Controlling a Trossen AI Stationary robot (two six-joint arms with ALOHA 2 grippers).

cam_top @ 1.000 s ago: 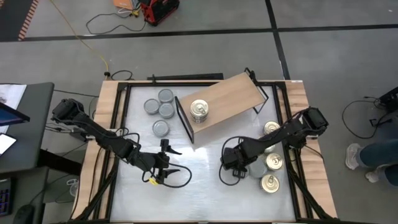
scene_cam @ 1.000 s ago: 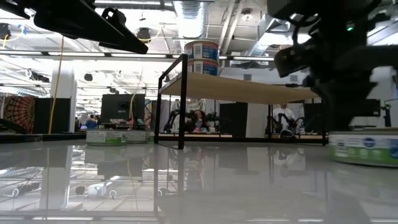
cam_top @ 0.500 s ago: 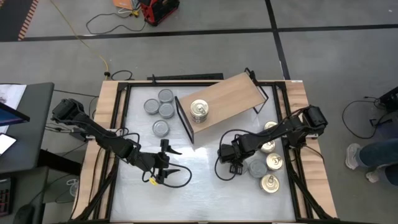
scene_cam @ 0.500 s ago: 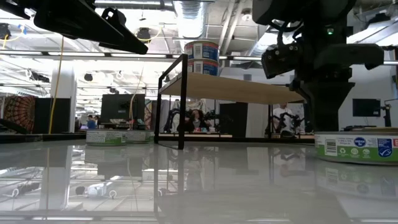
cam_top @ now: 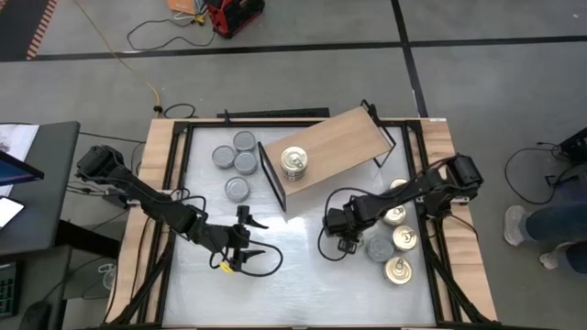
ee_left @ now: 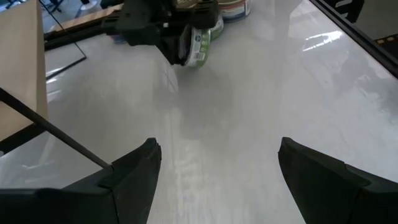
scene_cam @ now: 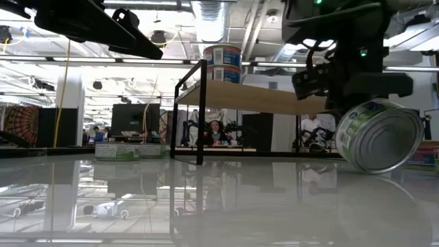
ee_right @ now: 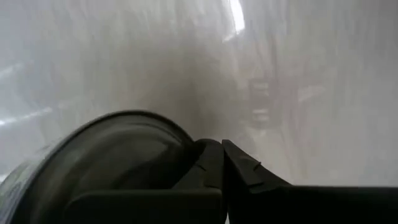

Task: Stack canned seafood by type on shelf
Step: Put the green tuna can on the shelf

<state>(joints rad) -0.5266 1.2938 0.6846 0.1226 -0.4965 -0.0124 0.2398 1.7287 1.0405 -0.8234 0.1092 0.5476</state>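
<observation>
Tin point(scene_cam: 378, 135) is hanging tilted above the white table point(cam_top: 293, 275), and we are seeing the right gripper point(cam_top: 341, 231) closed on it, near the shelf point(cam_top: 335, 147). The left gripper point(cam_top: 248, 246) is waiting open.

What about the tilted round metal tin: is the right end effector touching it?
Touching. Right wrist view: the right end effector grips the tilted round metal tin.
</observation>
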